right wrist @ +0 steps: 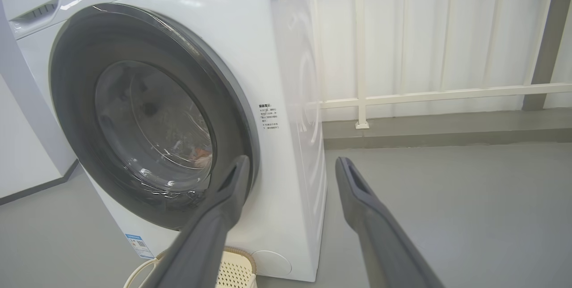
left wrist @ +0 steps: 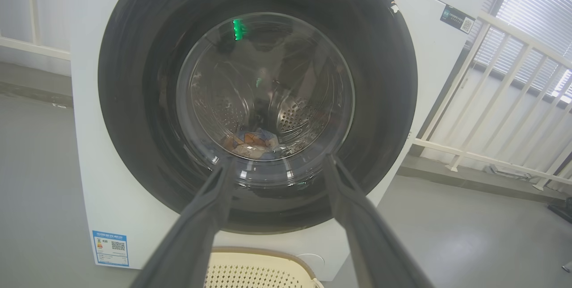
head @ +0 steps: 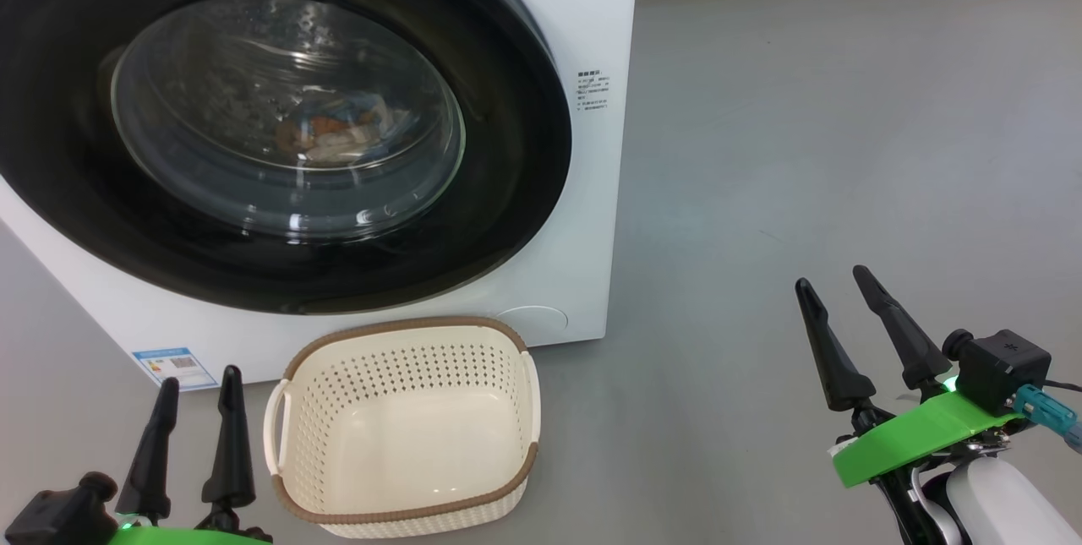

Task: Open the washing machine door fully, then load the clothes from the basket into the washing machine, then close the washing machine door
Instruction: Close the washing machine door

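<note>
The white washing machine fills the upper left of the head view, and its round black-rimmed door lies flush against the front. Through the glass I see the clothes in the drum, blue and orange-brown with a pale piece. On the floor before the machine stands the cream basket, with nothing in it. Left of the basket, my left gripper is open and holds nothing. My right gripper is open too, over bare floor to the right. In the left wrist view the door and clothes lie straight ahead.
Grey floor stretches to the right of the machine. A white railing with blinds behind it stands beyond the machine's right side. A blue label sticker is at the machine's lower left corner.
</note>
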Available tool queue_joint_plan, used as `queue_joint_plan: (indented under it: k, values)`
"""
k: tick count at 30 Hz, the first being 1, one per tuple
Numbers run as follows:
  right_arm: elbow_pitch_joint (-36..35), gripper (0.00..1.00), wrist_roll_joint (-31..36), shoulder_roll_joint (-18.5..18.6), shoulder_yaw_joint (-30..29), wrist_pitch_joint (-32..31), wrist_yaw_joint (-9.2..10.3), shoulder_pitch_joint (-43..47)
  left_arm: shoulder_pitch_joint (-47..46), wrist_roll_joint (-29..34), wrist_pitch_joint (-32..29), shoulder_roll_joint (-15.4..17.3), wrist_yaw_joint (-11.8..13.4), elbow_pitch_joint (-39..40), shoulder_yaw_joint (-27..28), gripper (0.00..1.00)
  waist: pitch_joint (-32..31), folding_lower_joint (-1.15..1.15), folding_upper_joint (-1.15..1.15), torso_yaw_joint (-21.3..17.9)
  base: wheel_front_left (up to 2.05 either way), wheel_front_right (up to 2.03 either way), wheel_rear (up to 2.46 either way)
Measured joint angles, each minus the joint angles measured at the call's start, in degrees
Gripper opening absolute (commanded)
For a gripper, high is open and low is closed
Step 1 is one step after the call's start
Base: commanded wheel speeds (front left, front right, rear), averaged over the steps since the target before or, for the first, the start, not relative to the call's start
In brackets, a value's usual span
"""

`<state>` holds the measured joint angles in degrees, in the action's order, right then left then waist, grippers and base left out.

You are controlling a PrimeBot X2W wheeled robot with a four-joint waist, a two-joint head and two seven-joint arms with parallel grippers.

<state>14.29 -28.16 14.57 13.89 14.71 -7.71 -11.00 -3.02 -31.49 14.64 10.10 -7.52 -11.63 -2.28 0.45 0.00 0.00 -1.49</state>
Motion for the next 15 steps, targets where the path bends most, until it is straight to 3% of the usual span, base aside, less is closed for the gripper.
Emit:
queue_joint_plan:
  k: [15]
  values:
    - [1.3,1.0,0.5,-0.1,-1.2,0.0,0.0,0.0,0.0,2.5,0.0,0.0,0.0,-1.2,0.9,1.0,0.1,0.0,0.0,0.6,0.0,0.0,0.0]
